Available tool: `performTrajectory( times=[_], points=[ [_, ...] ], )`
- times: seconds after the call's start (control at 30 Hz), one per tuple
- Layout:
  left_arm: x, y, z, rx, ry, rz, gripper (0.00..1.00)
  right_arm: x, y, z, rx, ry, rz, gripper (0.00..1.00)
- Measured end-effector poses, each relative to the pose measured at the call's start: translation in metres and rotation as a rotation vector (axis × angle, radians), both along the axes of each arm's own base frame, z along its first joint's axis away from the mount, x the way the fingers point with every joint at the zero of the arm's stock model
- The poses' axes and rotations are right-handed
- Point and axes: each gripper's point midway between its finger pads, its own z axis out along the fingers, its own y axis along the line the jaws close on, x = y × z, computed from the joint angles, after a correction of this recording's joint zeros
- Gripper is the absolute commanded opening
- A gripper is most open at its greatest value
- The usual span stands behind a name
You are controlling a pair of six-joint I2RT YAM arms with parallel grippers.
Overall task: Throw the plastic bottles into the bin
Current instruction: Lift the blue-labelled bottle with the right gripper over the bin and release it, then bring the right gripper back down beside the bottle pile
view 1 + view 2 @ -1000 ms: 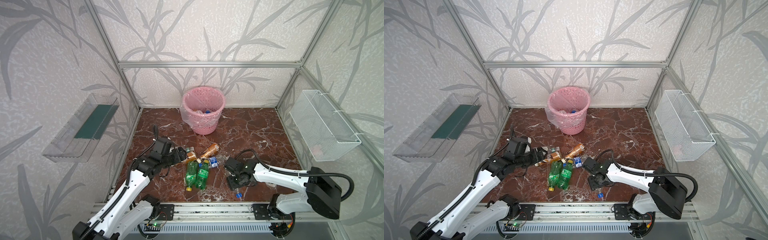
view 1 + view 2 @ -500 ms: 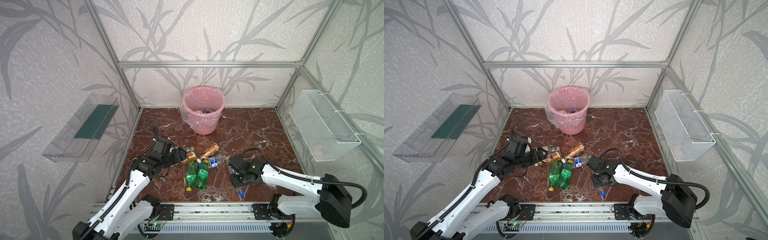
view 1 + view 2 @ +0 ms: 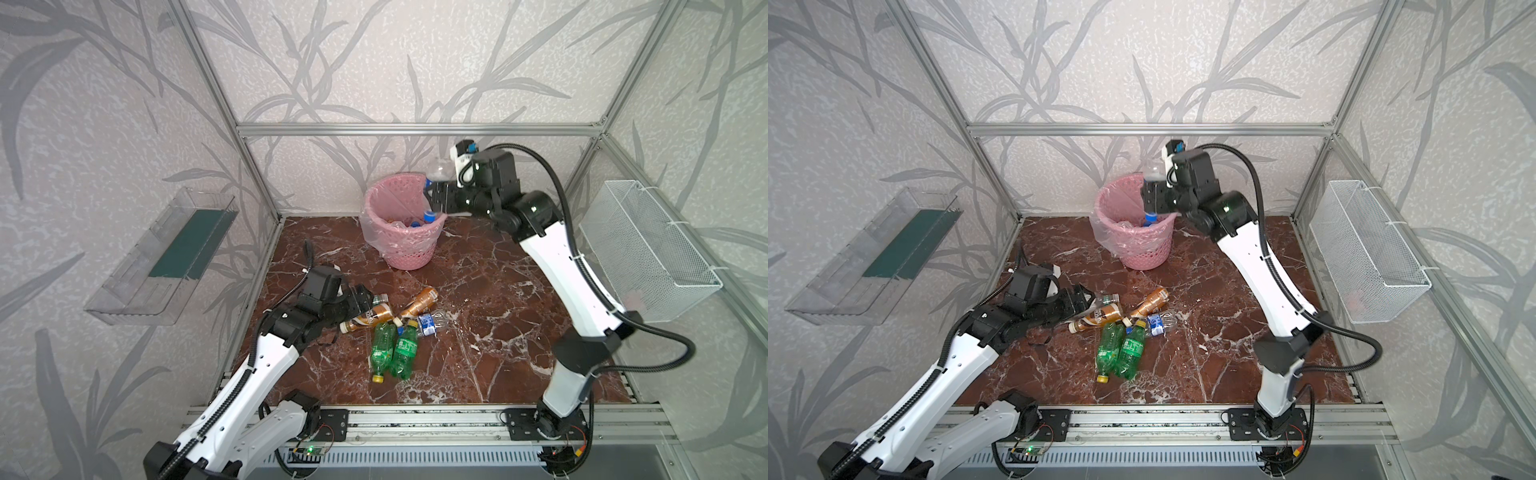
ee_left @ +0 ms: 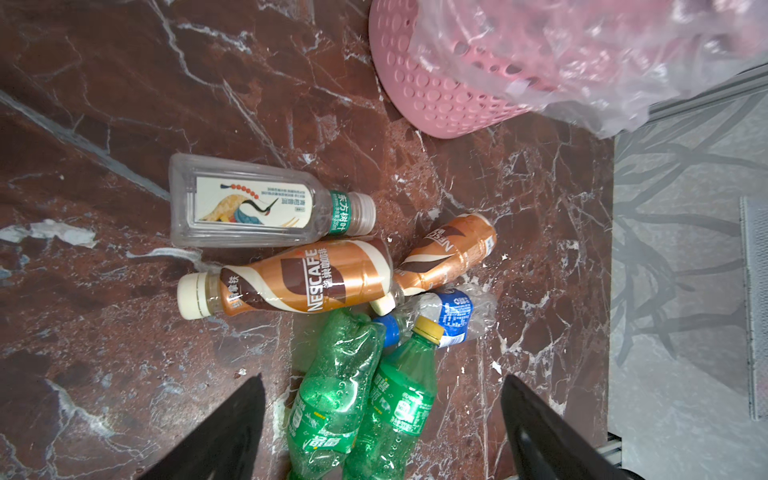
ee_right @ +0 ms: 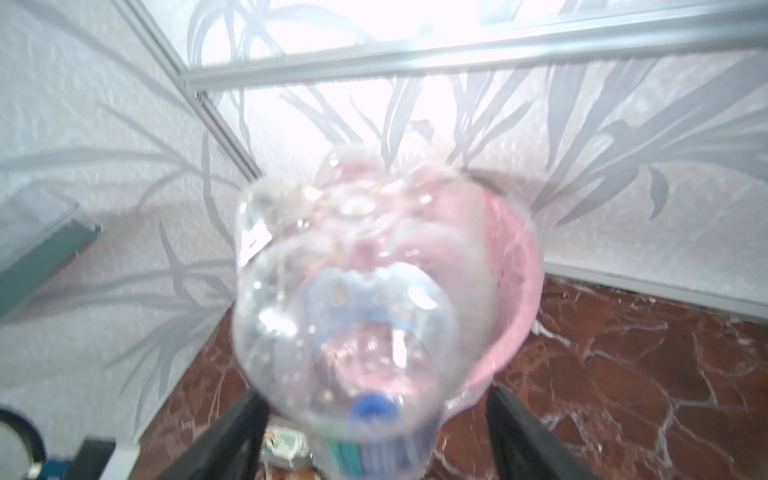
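Here the clear bottle (image 3: 438, 169) hangs in front of the right gripper (image 3: 434, 199), above the right-hand rim of the bin (image 3: 411, 249) at the back of the floor. In both top views its long axis runs steeply, nearer upright than lying, with a blue part at its lower end and the see-through body rising toward the back wall. The right wrist view shows it blurred, thin and glossy, with a blue cap low between the black fingers (image 5: 232, 436). Those fingers are spread wide, and a gap shows between the bottle and one of them, so nothing is pinched. The bin is round pink plastic, its wall pierced with rows of holes, lined by a crinkled clear liner (image 4: 582, 75) that spills over the rim; blue caps show inside. The left gripper (image 4: 381, 378) hovers low, its jaws apart and empty, over the pile near the middle of the veined red-brown marble floor (image 3: 478, 332). There two dented green bottles (image 3: 383, 343) lie side by side, yellow caps at opposite ends. Two orange-brown coffee bottles (image 4: 307, 278) with cream caps lie touching at an angle, and a flat-sided white-labelled bottle (image 4: 249, 203) lies just beside them. A crushed bottle (image 4: 453, 311) with a blue label touches the greens.
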Motion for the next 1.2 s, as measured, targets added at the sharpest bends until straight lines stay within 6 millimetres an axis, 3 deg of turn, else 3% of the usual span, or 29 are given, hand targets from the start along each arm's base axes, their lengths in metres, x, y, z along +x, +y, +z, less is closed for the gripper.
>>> performTrajectory(
  times=[0.07,0.13,0.3,0.53,0.67,0.73,0.83,0.9,1.0,1.1,1.2],
  points=[
    [0.001,0.001,0.007,-0.004,-0.019,0.004,0.89,0.013,-0.003,0.0,-0.019,0.003,-0.027,0.92],
    [0.0,0.003,0.009,-0.006,-0.025,0.007,0.89,0.011,-0.007,-0.017,-0.071,0.052,-0.04,0.92],
    [-0.005,0.006,0.005,-0.009,-0.029,0.011,0.89,-0.032,-0.001,-0.061,-0.236,0.201,-0.008,0.89],
    [-0.021,0.013,-0.017,-0.001,0.001,0.02,0.89,-0.089,0.037,-0.087,-0.392,0.257,0.096,0.87],
    [-0.025,0.017,-0.017,-0.002,-0.005,0.029,0.89,-0.09,0.037,-0.086,-0.413,0.238,0.066,0.86],
    [-0.026,0.019,-0.015,-0.004,-0.011,0.034,0.89,-0.083,0.026,-0.092,-0.447,0.25,0.012,0.87],
    [-0.025,0.021,-0.015,-0.003,-0.012,0.043,0.91,-0.086,0.001,-0.12,-0.579,0.338,-0.059,0.85],
    [-0.025,0.023,-0.017,-0.001,-0.009,0.047,0.92,-0.1,-0.026,-0.151,-0.676,0.417,-0.078,0.82],
    [-0.024,0.024,-0.02,0.002,0.001,0.051,0.92,-0.138,-0.073,-0.195,-0.711,0.496,-0.075,0.81],
    [-0.023,0.023,-0.023,0.005,0.014,0.048,0.92,-0.164,-0.11,-0.209,-0.662,0.521,-0.099,0.81],
    [-0.021,0.02,-0.03,0.007,0.043,0.035,0.92,-0.18,-0.119,-0.221,-0.572,0.507,-0.096,0.8]
  ],
)
